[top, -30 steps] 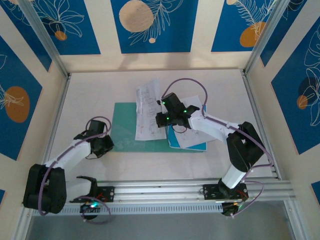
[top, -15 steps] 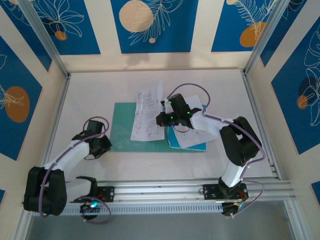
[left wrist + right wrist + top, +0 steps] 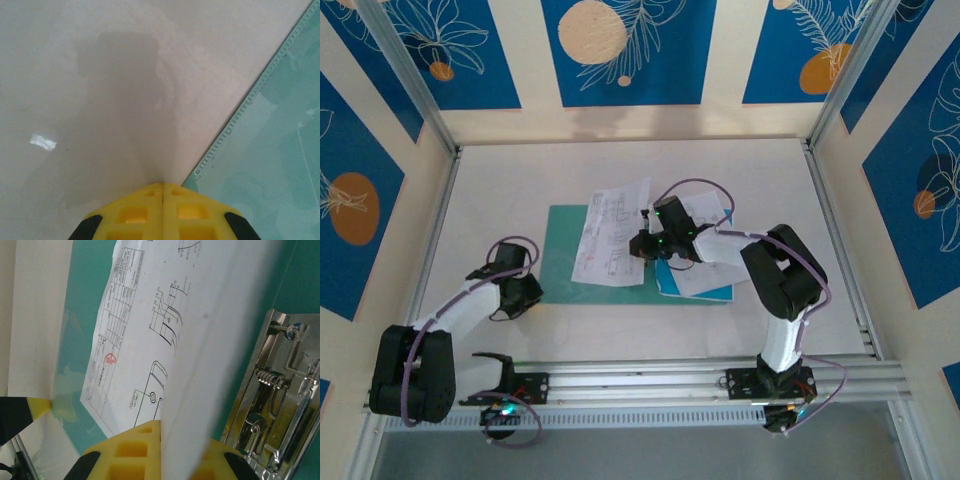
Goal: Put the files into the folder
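The teal folder (image 3: 560, 250) lies flat on the table's middle. My right gripper (image 3: 643, 245) is shut on the edge of one white printed sheet of the files (image 3: 610, 235), which hangs tilted over the folder's left half. In the right wrist view the sheet (image 3: 150, 315) runs out from between the yellow fingers (image 3: 135, 450), with the folder's metal clip (image 3: 280, 405) just to the right. More white sheets (image 3: 705, 272) lie on a sky-blue sheet (image 3: 705, 296) on the folder's right part. My left gripper (image 3: 532, 291) is shut and empty at the folder's near left corner (image 3: 270, 160).
Pale table top (image 3: 520, 180) surrounds the folder, bounded by metal frame rails (image 3: 440, 230) at the sides and the arm mounting rail (image 3: 650, 380) along the near edge. Patterned blue and cream walls (image 3: 620, 50) stand behind.
The right gripper has come down and slightly nearer with the white sheet, which has swung further over the folder. The left arm has barely shifted.
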Robot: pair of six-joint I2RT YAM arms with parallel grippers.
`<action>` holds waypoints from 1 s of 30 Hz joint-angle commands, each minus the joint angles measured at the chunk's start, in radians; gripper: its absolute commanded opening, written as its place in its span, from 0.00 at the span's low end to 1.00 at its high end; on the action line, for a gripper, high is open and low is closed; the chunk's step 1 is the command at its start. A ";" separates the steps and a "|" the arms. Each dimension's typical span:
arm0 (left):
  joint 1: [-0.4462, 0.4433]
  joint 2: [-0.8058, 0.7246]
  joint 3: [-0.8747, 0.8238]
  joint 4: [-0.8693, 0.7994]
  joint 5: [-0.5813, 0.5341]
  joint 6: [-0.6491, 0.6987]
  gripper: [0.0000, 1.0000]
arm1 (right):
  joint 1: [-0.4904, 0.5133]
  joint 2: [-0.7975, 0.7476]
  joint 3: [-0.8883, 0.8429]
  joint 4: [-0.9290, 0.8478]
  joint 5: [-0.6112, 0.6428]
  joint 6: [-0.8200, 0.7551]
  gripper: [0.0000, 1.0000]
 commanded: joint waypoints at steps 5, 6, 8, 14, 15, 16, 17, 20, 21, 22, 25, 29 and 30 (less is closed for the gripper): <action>0.012 0.005 -0.025 0.013 0.003 0.004 0.00 | 0.020 0.047 0.015 0.044 -0.031 0.034 0.00; 0.013 0.001 -0.025 0.011 0.004 0.002 0.00 | 0.022 0.051 0.018 0.045 -0.030 0.036 0.00; 0.014 0.001 -0.027 0.010 0.006 0.002 0.00 | 0.028 0.059 0.023 0.049 -0.034 0.039 0.00; 0.013 0.001 -0.037 0.018 0.012 -0.003 0.00 | 0.050 0.087 0.041 0.062 -0.038 0.048 0.00; 0.013 0.001 -0.036 0.019 0.013 -0.003 0.00 | 0.054 0.092 0.044 0.064 -0.038 0.050 0.00; 0.013 0.000 -0.036 0.019 0.014 -0.003 0.00 | 0.057 0.098 0.047 0.068 -0.041 0.055 0.00; 0.013 0.001 -0.037 0.019 0.014 -0.003 0.00 | 0.061 0.106 0.051 0.074 -0.043 0.061 0.00; 0.013 0.001 -0.039 0.020 0.016 -0.001 0.00 | 0.075 0.125 0.062 0.083 -0.040 0.075 0.00; 0.012 0.000 -0.040 0.021 0.016 -0.002 0.00 | 0.079 0.129 0.063 0.088 -0.040 0.081 0.00; 0.013 0.002 -0.040 0.024 0.018 -0.004 0.00 | 0.082 0.134 0.065 0.096 -0.041 0.086 0.00; 0.013 0.003 -0.041 0.025 0.021 -0.004 0.00 | 0.093 0.148 0.075 0.103 -0.044 0.098 0.00; 0.012 0.003 -0.040 0.024 0.021 -0.004 0.00 | 0.104 0.163 0.081 0.113 -0.041 0.112 0.00; 0.013 0.002 -0.039 0.024 0.022 -0.004 0.00 | 0.105 0.166 0.081 0.117 -0.042 0.117 0.00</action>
